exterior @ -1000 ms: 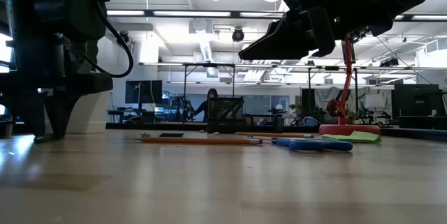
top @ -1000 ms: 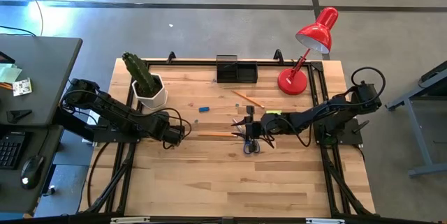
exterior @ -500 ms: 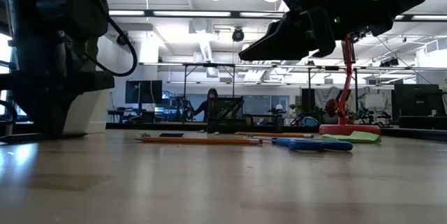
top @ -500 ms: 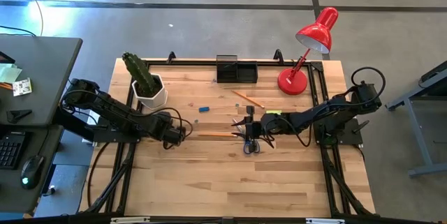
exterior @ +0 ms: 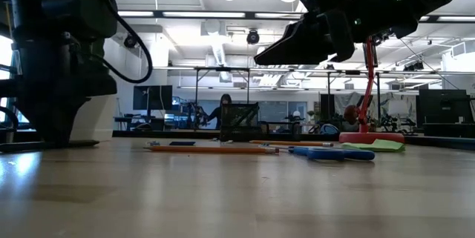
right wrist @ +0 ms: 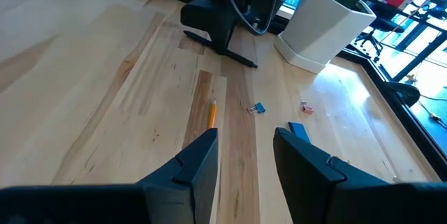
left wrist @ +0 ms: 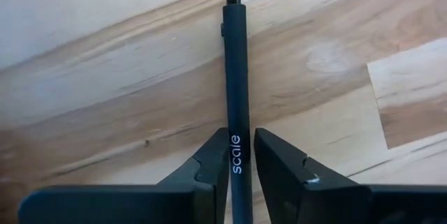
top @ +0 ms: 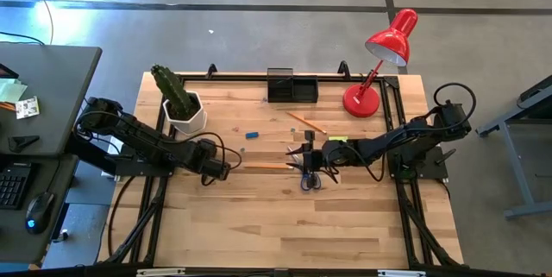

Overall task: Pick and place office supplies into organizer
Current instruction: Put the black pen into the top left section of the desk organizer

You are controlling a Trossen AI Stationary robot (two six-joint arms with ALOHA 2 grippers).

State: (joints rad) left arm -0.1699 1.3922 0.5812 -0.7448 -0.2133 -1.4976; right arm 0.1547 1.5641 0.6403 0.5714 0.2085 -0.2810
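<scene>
**Ana:** Looking at the left gripper (left wrist: 239, 135), what are its fingers (left wrist: 276, 154) doing?

**Ben:** They stand only narrowly apart, one on each side of the dark pen (left wrist: 235, 56). The pen lies flat on the wooden table (top: 259, 225), its barrel running straight out ahead of the gripper from between the fingers. One finger looks to be against the barrel, with a thin dark line between the barrel and the other. I would not call it a firm pinch.

**Ana:** So the gripper is low?

**Ben:** Yes, down at the table top, on the left arm's side of the table.

**Ana:** And the right gripper (top: 304, 163)?

**Ben:** It hangs above the table with its fingers spread and nothing between them. The blue-handled scissors (top: 309, 178) lie flat just beneath it. An orange pencil (top: 267, 166) lies on the wood just ahead of its fingertips, in the stretch between the two grippers.

**Ana:** Where are the other supplies?

**Ben:** The green sticky pad (top: 336, 141) lies just behind the right gripper, beside that arm. A second pencil (top: 304, 122) and a small blue block (top: 252, 135) lie off to the gripper's side, toward the black organizer (top: 291, 85).

**Ana:** How far is the organizer from the grippers?

**Ben:** Well apart from both, at the table's far edge.
</scene>
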